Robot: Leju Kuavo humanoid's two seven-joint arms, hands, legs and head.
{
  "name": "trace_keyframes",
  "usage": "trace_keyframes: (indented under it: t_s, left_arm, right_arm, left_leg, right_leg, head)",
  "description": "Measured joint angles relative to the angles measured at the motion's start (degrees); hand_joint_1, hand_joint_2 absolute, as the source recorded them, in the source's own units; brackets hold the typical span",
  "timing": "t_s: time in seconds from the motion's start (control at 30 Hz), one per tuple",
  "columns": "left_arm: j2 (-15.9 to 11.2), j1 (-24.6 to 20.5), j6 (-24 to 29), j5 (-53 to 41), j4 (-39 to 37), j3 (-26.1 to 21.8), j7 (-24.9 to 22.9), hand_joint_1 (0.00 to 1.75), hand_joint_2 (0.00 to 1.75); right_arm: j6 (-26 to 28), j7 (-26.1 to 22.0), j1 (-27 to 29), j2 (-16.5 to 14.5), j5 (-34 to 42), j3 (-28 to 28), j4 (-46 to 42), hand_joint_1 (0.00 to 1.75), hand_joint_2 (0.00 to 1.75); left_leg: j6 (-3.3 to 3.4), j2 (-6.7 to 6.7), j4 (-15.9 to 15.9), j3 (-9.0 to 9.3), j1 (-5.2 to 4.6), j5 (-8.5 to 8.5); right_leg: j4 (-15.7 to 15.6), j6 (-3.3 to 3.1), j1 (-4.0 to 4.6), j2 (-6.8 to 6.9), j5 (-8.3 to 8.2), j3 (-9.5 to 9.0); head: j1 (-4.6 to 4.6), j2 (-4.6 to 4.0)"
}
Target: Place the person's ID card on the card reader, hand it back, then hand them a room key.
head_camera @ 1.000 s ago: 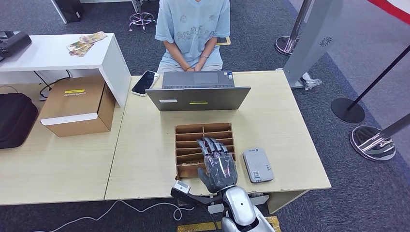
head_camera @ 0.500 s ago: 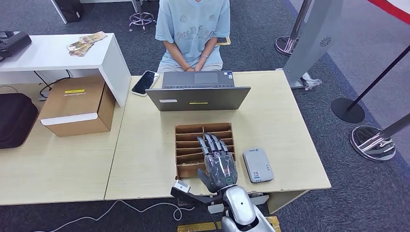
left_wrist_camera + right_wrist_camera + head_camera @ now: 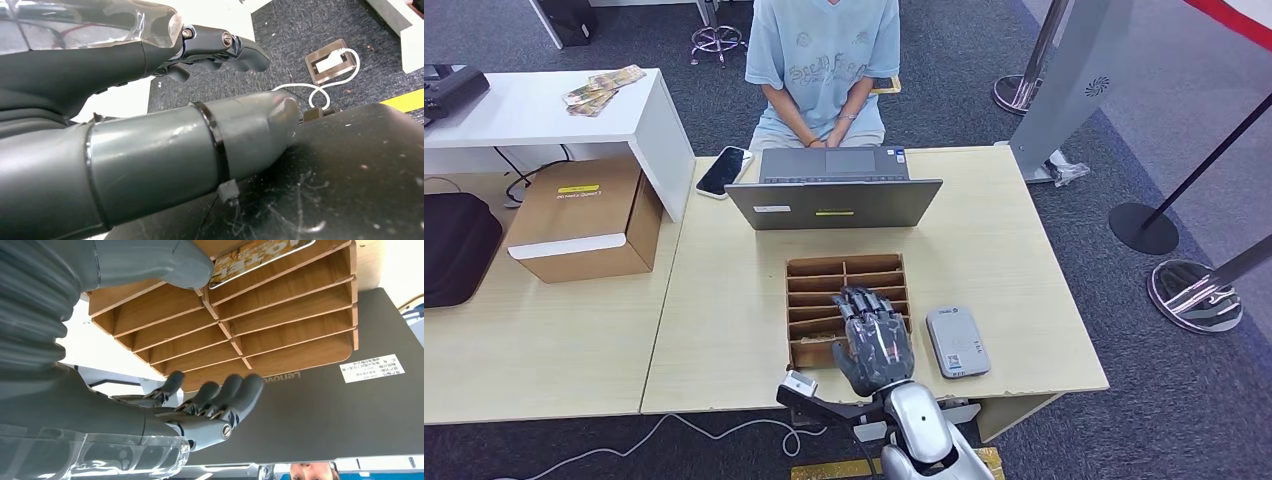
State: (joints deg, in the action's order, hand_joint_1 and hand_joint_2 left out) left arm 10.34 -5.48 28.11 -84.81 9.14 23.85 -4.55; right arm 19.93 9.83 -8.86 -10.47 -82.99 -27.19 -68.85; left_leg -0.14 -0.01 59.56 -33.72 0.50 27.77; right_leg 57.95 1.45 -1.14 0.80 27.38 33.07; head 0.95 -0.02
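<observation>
- A card (image 3: 260, 256) with orange print lies in one slot of the wooden tray (image 3: 816, 285), at the tray's end nearest the robot; the thumb of the right hand (image 3: 874, 340) sits just beside it in the right wrist view.
- Whether this card is the room key, I cannot tell.
- The right hand hovers over the near right part of the tray, palm down, its fingers (image 3: 235, 390) slightly apart and curling down toward the slots, holding nothing.
- The grey reader (image 3: 957, 341) lies flat on the bench (image 3: 724, 330) just to the right of the tray, nothing on it.
- The left hand (image 3: 150, 100) hangs low beside the bench edge over grey carpet; its fingers (image 3: 235, 47) are bent a little and hold nothing.
- Beyond the tray stands an open laptop (image 3: 834, 195), its lid back toward the robot.
- A person (image 3: 824, 70) in a light blue shirt sits behind the laptop, hands together at the bench edge.
- A phone (image 3: 724, 171) lies left of the laptop.
- A cardboard box (image 3: 584, 220) sits on the next bench to the left.
</observation>
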Motion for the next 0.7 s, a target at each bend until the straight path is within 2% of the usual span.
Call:
trace_keyframes:
  t_s: [0.2, 0.7]
  left_arm:
    - [0.01, 0.0, 0.0, 0.01, 0.0, 0.0, 0.01, 0.0, 0.0]
    - [0.0, 0.02, 0.0, 0.01, 0.0, 0.0, 0.01, 0.0, 0.0]
  right_arm:
    - [-0.04, -0.22, -0.19, -0.01, 0.16, -0.53, 0.39, 0.67, 1.75]
    - [-0.3, -0.45, -0.84, -0.02, 0.32, -1.24, 2.08, 0.62, 1.75]
  left_leg:
    - [0.0, 0.0, 0.0, 0.0, 0.0, 0.0]
    - [0.0, 0.0, 0.0, 0.0, 0.0, 0.0]
  right_leg:
    - [0.0, 0.0, 0.0, 0.0, 0.0, 0.0]
    - [0.01, 0.0, 0.0, 0.0, 0.0, 0.0]
  head:
    - [0.0, 0.0]
    - [0.01, 0.0]
